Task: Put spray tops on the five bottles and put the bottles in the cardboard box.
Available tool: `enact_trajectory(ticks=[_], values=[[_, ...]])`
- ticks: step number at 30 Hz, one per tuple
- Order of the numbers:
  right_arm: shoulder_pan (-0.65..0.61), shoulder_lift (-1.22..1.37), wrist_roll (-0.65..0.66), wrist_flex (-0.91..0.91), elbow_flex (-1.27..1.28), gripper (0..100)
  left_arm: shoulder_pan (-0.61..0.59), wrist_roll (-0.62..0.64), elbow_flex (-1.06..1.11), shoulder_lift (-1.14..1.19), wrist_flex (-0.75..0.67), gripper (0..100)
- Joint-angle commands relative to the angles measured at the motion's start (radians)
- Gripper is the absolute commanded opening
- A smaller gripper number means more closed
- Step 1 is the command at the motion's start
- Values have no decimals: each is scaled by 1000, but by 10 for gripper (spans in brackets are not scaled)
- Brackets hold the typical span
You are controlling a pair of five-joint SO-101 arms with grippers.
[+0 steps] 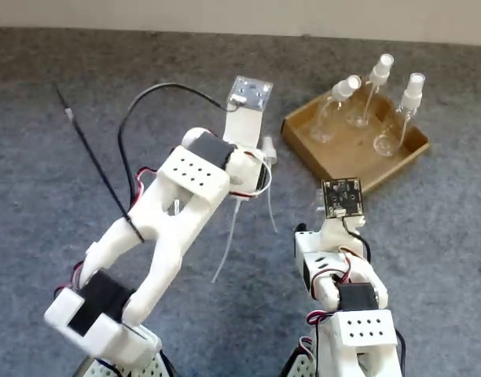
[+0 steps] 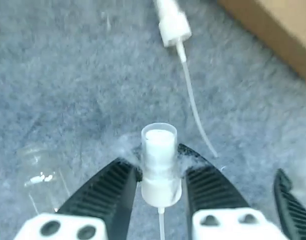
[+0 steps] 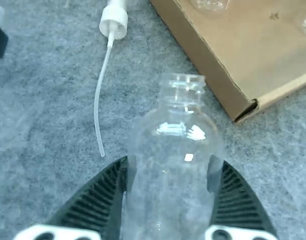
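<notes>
- My left gripper (image 2: 160,172) pinches a white plastic spray top (image 2: 159,150).
- My right gripper (image 3: 170,175) clamps a clear uncapped bottle (image 3: 175,145).
- Upper right: shallow brown cardboard box (image 1: 344,155), three topped bottles (image 1: 331,114) inside, I think.

White arms (image 1: 170,228), dark ribbed jaws (black cables (image 1: 123,132))

Left tool (image 2: 160,169) clamped on spray top (image 2: 159,147), right tool (image 3: 170,170) clamped on bottle (image 3: 175,135)
</notes>
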Motion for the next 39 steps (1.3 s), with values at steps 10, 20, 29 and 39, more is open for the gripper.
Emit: enact_trajectory(ticks=[10,20,29,39], values=[[-44,-15,-8,-44,-4,166,-7,-6,88,-495,-9,27],[-50,-15,-8,-251,136,166,-7,-6,283,-762,-175,28],[-73,-15,-8,-252,131,166,-13,-6,415,-849,-336,28],[-246,-15,0,-394,133,166,-15,-6,568,-1036,-537,28]])
